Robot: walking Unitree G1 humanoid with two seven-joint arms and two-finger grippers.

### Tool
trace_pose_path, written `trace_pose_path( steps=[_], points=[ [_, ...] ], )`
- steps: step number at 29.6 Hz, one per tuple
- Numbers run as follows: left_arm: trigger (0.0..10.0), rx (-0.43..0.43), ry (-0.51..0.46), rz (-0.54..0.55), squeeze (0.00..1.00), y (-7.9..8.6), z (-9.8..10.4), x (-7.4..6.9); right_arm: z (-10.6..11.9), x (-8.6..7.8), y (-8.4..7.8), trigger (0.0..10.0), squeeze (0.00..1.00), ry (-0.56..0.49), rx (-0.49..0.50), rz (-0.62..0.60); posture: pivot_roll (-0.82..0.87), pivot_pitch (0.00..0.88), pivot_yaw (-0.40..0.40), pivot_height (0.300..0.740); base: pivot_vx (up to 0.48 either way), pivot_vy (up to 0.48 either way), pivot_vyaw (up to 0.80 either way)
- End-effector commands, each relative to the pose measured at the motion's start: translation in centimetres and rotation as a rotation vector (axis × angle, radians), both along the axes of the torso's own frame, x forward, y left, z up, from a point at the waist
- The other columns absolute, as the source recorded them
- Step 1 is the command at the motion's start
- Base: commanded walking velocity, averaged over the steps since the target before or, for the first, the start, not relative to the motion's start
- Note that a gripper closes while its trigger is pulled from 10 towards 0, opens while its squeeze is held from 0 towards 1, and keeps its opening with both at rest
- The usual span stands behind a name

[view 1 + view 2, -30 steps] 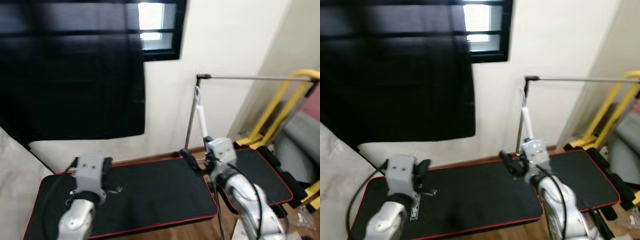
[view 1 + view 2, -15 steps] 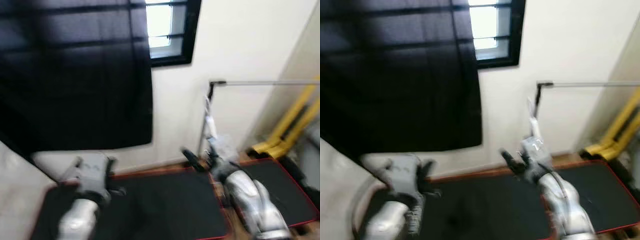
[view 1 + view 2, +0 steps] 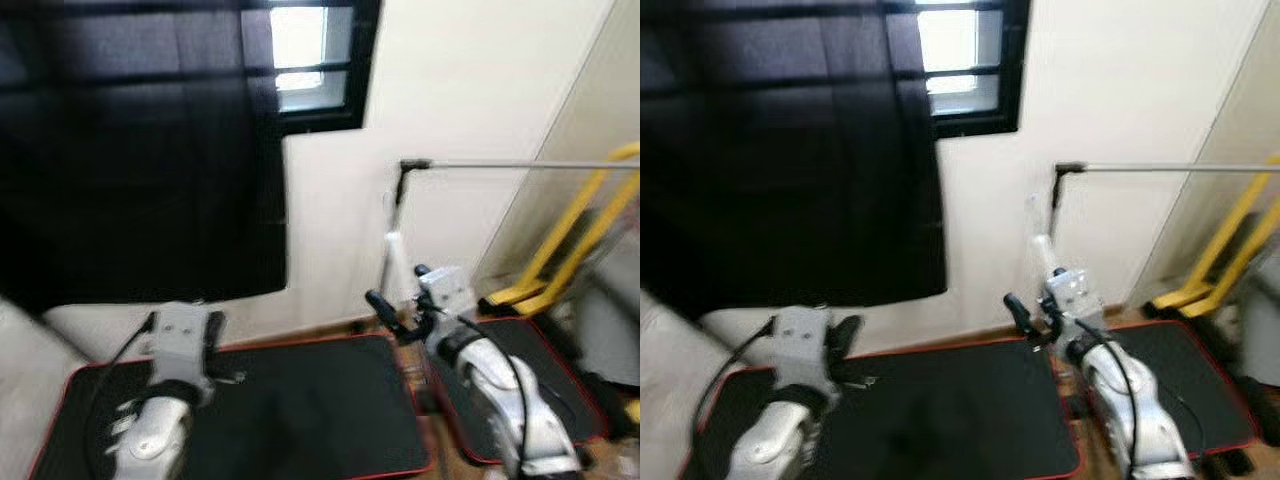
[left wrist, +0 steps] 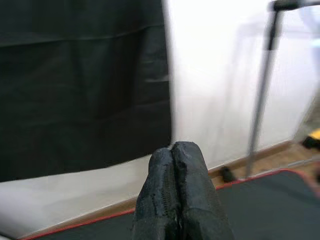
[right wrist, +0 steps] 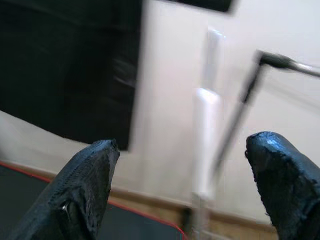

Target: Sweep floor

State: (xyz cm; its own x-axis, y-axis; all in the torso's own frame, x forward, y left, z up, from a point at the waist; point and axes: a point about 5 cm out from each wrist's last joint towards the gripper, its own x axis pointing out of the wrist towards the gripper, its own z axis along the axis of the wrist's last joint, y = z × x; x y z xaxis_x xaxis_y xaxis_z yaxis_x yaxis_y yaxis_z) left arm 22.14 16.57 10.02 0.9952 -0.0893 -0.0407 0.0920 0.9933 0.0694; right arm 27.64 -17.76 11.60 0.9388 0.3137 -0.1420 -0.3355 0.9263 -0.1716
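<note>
Black mats (image 3: pixel 300 400) edged in red lie on the wooden floor before you, under a dark curtain (image 3: pixel 140 160) and a small window (image 3: pixel 958 55). Your right pincer (image 5: pixel 185 185), fingers spread wide, points at a white-handled broom (image 5: pixel 206 140) leaning upright against the cream wall, beside a metal rack pole (image 3: pixel 385 245). Your left pincer (image 4: pixel 175 192) is pressed closed, holding nothing, above the left mat. No writing is legible through the blur.

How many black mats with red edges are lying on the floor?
2. One large black mat lies in front of the dark curtain, under the left arm. A second mat lies to its right, near the yellow frame; part is hidden behind the right arm.
</note>
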Motion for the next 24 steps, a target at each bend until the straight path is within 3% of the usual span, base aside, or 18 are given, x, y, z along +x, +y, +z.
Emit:
trace_pose_path(
  steps=[1, 7, 18, 24],
  points=[
    [10.0, -0.007, 0.013, -0.016, 0.0, -0.2, 0.0, -0.2, -0.4, 0.5, -0.2, 10.0, 0.0, 0.037, -0.026, -0.016, -0.08, 0.0, -0.057, 0.74, 0.0, 0.0, 0.0],
    [10.0, -0.01, 0.02, -0.027, 0.0, -0.3, 0.1, -0.6, 0.2, 1.8, -0.8, 10.0, 0.0, 0.085, -0.072, -0.002, -0.07, 0.0, -0.062, 0.74, 0.0, 0.0, 0.0],
    [10.0, -0.019, 0.021, -0.031, 0.0, -0.5, 0.4, -1.0, -0.2, 2.0, -0.4, 10.0, 0.0, 0.113, -0.112, 0.009, -0.07, 0.0, -0.063, 0.74, 0.0, 0.0, 0.0],
    [10.0, 0.014, 0.013, -0.086, 0.0, -1.0, 1.1, -1.7, -1.1, 3.5, -2.4, 10.0, 0.0, 0.178, -0.13, -0.062, -0.06, 0.016, -0.065, 0.74, 0.0, 0.0, 0.0]
  ],
)
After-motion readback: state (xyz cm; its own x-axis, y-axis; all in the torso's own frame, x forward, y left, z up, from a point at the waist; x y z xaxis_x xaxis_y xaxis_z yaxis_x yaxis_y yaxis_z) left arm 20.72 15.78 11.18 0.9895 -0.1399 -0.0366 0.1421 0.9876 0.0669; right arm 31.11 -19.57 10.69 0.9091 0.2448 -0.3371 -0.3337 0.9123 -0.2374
